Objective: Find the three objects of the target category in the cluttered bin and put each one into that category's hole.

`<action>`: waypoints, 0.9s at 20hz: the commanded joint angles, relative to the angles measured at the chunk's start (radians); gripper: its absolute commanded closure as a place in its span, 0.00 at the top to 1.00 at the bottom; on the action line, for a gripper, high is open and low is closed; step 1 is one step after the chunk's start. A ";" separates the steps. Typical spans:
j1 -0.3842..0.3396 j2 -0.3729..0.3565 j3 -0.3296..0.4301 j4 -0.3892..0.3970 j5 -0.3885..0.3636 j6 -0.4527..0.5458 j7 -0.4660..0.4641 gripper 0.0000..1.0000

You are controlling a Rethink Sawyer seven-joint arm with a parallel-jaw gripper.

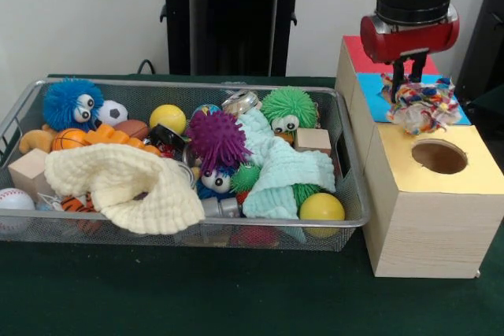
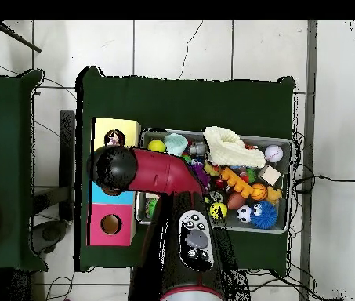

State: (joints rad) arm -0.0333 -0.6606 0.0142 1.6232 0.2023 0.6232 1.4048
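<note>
Carrying one wrapper wad [image 1: 425,108] with the jaws pinching it at its top, gripper [image 1: 409,78] hanging above the row of wooden boxes right of the bin [image 1: 350,218]; wad sits over the blue-topped middle box [image 1: 370,88], just far of the round hole [image 1: 439,156] in the yellow-topped near box [image 1: 465,182]. Overhead view has the arm covering the blue box, wad showing at the yellow box [image 2: 116,132] edge, pink box [image 2: 111,225] with its own hole on the other end. Can't tell from here which hole belongs to the wrapper category, so confirm target before release. My read: step in hand is transport and drop. To do it well: centre the wad right over the hole, not on the rim; it's a light, crinkly, irregular lump and loose ends stick out wider than the pinch, so it'll likely snag on the hole edge if offset. Lower until the bulk is at or inside the opening, then spread the jaws; dropping from height risks it drifting or bouncing onto the box top. Watch for film clinging to a finger after release. Bin is packed with spiky balls [image 1: 218,138], cloths [image 1: 118,186], small sports balls and blocks; no other wrapper wad clearly visible, probably buried, so expect to shift the cloths next. Green bench [image 1: 236,297] around the bin shows no strays
</note>
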 commanded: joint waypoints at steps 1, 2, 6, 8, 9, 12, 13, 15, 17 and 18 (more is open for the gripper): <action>0.000 0.110 -0.048 -0.145 0.009 -0.087 0.268 0.00; 0.000 0.112 -0.050 -0.149 0.006 -0.087 0.267 0.00; 0.007 0.112 -0.062 -0.157 0.015 -0.081 0.279 0.00; 0.020 0.114 -0.077 -0.179 0.022 -0.045 0.293 0.00; 0.024 0.114 -0.080 -0.185 0.026 -0.037 0.298 0.00; 0.037 0.122 -0.089 -0.200 0.035 -0.031 0.311 0.00; 0.044 0.125 -0.096 -0.208 0.036 -0.021 0.318 0.00; 0.058 0.129 -0.108 -0.224 0.048 0.002 0.339 0.00; 0.074 0.134 -0.119 -0.245 0.068 0.039 0.369 0.00; 0.084 0.132 -0.125 -0.249 0.078 0.055 0.385 0.00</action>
State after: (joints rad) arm 0.0171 -0.5732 -0.0920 1.4499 0.2181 0.5976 1.4181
